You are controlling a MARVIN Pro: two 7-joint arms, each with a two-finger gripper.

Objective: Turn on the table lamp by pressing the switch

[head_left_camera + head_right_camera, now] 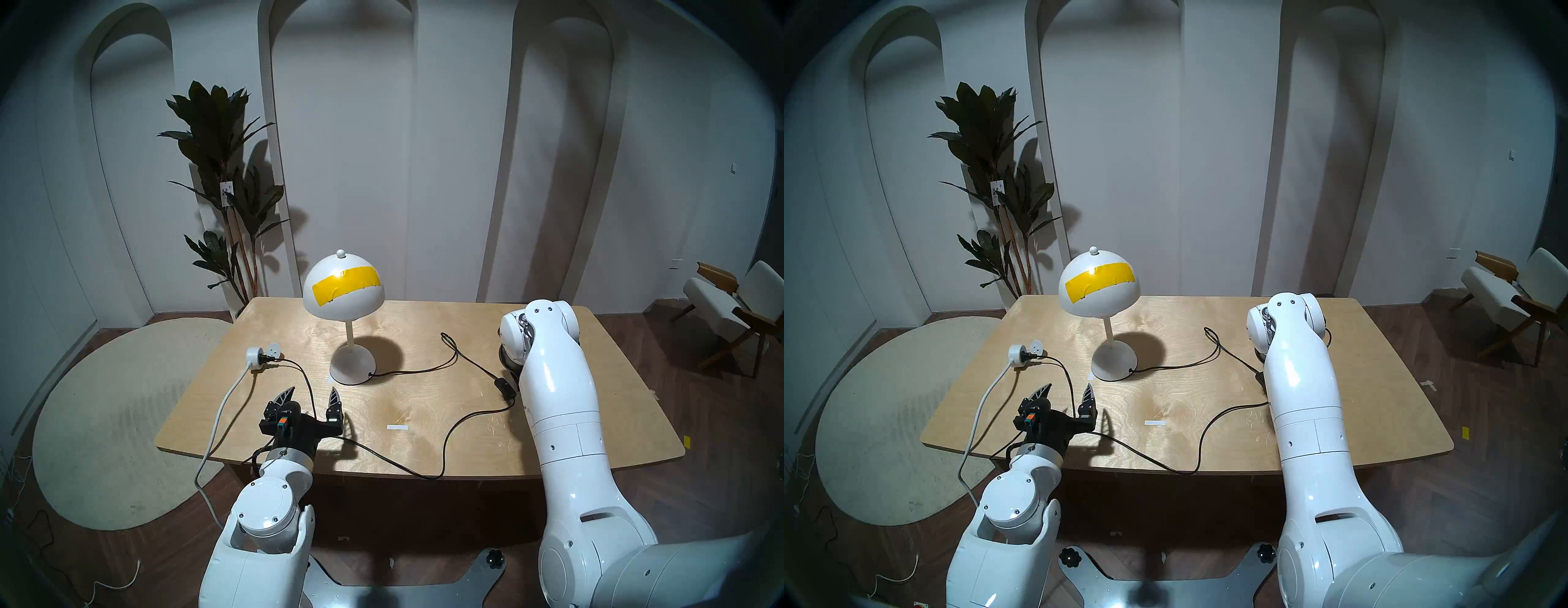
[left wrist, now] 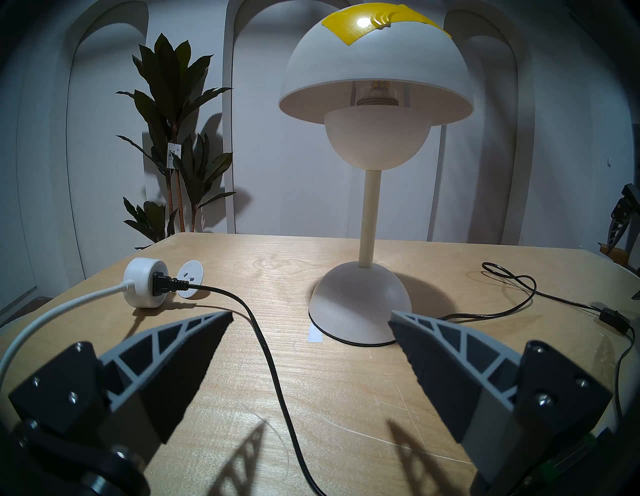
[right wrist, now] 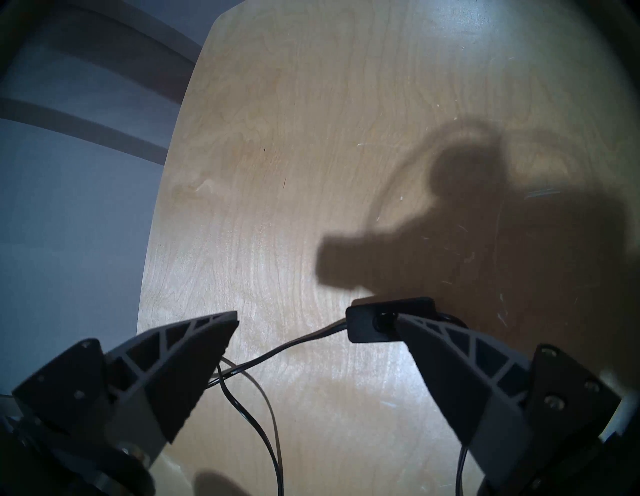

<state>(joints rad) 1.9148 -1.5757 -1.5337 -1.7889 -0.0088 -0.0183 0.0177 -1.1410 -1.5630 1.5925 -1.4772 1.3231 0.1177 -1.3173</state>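
Two arms: both reach over the table, left near the front edge, right over the right side.
Lamp: the lamp stands upright near the table's back middle, unlit, with yellow tape across its white dome shade.
Cord: a black cord leaves the lamp's base, loops right, passes through the switch, runs along the front edge and back to the socket.
Switch: the small black inline switch lies flat on the table, right of the lamp and well apart from it.
Right gripper: the right gripper points down at the table, jaws spread wide and holding nothing; one fingertip hovers above the switch, not touching it.
Left gripper: the left gripper hovers low in front of the lamp, jaws spread, empty, with the cord running between its fingers on the table.
Socket: a round white socket lies left of the lamp, black plug in it.
Plant: a dark leafy plant stands behind the table's left corner.
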